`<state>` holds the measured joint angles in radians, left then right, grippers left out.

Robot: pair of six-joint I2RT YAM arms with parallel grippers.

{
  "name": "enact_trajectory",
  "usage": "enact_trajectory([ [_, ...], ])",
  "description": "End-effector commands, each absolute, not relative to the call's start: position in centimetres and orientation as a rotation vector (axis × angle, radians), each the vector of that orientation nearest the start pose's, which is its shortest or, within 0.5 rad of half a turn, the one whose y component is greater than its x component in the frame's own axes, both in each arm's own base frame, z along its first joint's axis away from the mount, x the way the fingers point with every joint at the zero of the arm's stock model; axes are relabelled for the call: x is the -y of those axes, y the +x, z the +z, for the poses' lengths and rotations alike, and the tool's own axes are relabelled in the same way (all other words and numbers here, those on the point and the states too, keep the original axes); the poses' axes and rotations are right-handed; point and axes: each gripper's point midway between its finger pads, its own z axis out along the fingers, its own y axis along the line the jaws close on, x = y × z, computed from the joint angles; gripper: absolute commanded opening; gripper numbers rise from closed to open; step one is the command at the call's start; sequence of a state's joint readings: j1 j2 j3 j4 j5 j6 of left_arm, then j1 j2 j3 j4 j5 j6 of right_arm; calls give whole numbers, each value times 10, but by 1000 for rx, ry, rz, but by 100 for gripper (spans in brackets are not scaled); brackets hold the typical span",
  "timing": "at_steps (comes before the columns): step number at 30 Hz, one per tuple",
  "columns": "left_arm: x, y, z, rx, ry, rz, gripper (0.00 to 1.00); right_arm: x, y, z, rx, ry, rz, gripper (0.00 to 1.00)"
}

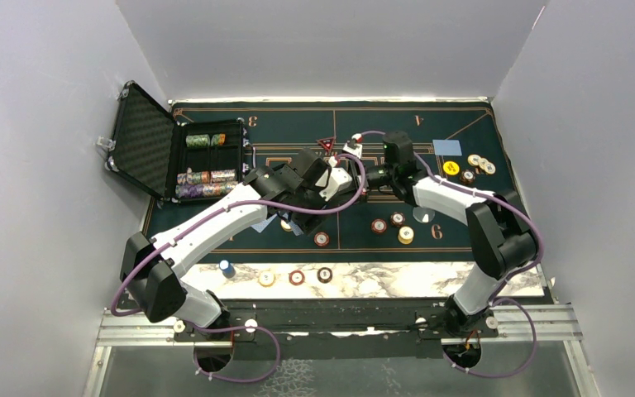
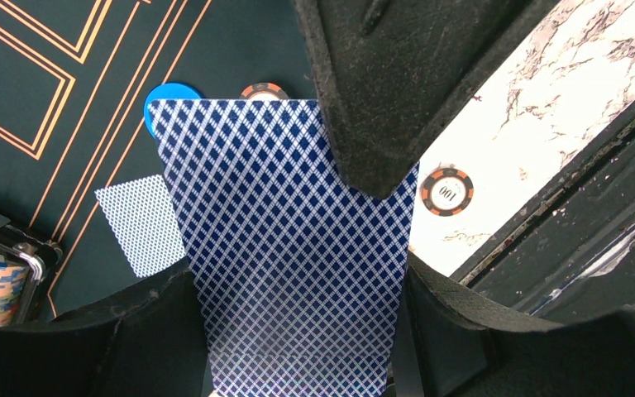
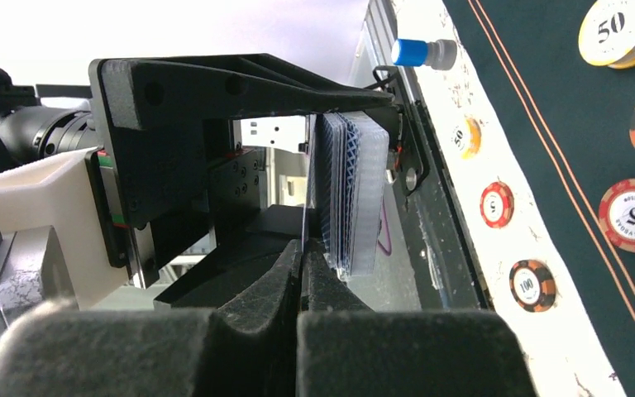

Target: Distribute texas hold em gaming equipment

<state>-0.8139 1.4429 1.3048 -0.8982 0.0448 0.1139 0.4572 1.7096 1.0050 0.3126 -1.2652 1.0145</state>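
- Currently the deck of blue-backed cards (image 3: 349, 194) stands on edge in the air over the middle of the green felt mat (image 2: 16, 50). The left gripper (image 1: 310, 186) clamps it, jaws wide apart across the stack.
- One card (image 3: 307, 182) stands just off the deck's face, and the right gripper (image 3: 302, 252) is pinched tight on its lower edge.
- Likely handling: cards are light, thin, slick and bendy. Take one by its edge and draw it along the face, or its neighbours may slide out with it.
- Beyond, a loose card (image 2: 136, 223) lies flat on the mat, with poker chips (image 1: 379, 225) scattered nearby.
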Motion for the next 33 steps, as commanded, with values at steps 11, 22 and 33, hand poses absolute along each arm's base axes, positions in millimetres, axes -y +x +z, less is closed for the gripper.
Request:
enact_trajectory([
  [11, 241, 227, 161, -2381, 1103, -290, 0, -224, 274, 237, -2213, -462, 1631, 1],
  [22, 234, 226, 171, -2380, 1033, -269, 0, -176, 224, 136, -2576, -1032, 823, 1],
  [33, 233, 231, 178, -2348, 1029, -253, 0, -212, 241, 87, -2670, -1227, 836, 1],
])
